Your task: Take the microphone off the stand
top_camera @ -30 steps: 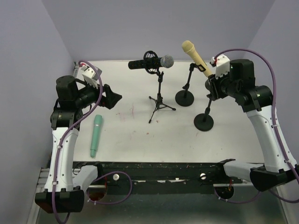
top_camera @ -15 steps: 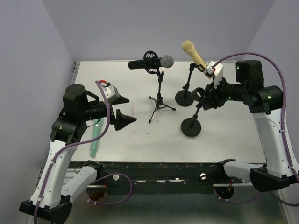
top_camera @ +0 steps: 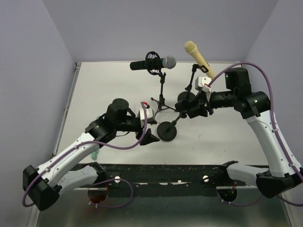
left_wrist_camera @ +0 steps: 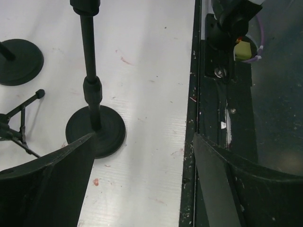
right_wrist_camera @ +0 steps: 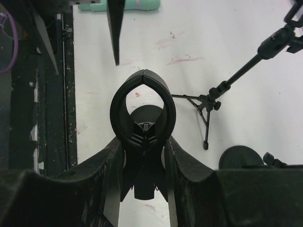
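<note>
Right hand (top_camera: 191, 109) swung empty stand (top_camera: 166, 131) inward; left hand (top_camera: 151, 128) approached.

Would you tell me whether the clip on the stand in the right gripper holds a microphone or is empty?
Empty: the clip is a bare ring, with the table visible through it.

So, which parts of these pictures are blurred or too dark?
Top external view: even soft light, all sharp. Left wrist view: the black round stand base is sharp; the left gripper's fingers are dark and soft. Right wrist view: the black ring-shaped microphone clip is nearly a silhouette against the white table.
</note>
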Robot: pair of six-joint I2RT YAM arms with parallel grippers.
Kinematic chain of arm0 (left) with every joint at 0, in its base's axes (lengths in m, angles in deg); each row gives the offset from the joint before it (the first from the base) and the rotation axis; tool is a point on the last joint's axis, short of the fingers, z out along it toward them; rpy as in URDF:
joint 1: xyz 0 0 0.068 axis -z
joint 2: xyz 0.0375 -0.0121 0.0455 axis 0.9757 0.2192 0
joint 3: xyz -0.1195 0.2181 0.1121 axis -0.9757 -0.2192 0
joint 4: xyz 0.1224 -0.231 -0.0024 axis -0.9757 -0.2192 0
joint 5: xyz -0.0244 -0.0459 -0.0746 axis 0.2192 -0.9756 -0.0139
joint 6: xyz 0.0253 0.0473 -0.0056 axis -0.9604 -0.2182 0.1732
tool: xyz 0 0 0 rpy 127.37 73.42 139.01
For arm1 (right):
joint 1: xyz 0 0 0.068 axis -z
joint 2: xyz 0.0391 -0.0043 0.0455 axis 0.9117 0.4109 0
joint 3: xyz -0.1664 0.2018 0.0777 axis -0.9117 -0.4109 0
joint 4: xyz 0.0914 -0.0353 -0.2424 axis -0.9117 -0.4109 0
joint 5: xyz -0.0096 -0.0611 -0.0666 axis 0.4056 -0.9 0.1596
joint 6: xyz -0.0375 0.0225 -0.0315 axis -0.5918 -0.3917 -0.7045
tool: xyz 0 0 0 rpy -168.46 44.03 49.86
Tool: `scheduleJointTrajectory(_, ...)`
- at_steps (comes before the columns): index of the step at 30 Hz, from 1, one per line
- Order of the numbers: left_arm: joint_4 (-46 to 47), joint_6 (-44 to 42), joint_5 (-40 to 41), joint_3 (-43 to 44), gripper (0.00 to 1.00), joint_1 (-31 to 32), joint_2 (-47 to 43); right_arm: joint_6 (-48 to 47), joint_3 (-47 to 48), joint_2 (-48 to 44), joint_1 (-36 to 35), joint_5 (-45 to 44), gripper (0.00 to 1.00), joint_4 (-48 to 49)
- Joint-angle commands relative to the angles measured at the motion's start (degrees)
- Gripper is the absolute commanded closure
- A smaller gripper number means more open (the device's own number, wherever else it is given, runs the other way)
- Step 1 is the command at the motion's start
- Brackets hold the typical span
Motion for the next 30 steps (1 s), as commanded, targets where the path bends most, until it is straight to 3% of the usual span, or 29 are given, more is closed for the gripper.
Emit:
scheduleJointTrajectory(1,15.4,0.6,9.5,-4.0,0.11,5.4,4.4,-9.4,-3.6,-4.2,-0.9,7.0,0.99,5.2)
scheduleJointTrajectory(12,35.5,-2.6,12.1,-4.8,0.17,9.6,20.4,-14.0,-4.0,-5.4,-0.9,7.1,0.99,0.9)
scheduleJointTrajectory(22,39.4,-10.0,11.5,-1.5,0.32,9.9,29.4,-15.9,-1.1,-3.5,-0.9,7.4,0.99,-3.8)
scheduleJointTrajectory(26,37.8,-10.4,9.9,0.1,0.46,9.9,31.9,-14.8,-1.1,-3.7,-0.9,6.2,0.99,-3.6)
scheduleJointTrajectory(30,37.8,-13.1,9.3,-1.1,0.54,9.9,32.5,-11.8,-1.0,-4.0,-0.9,4.9,0.99,-2.1)
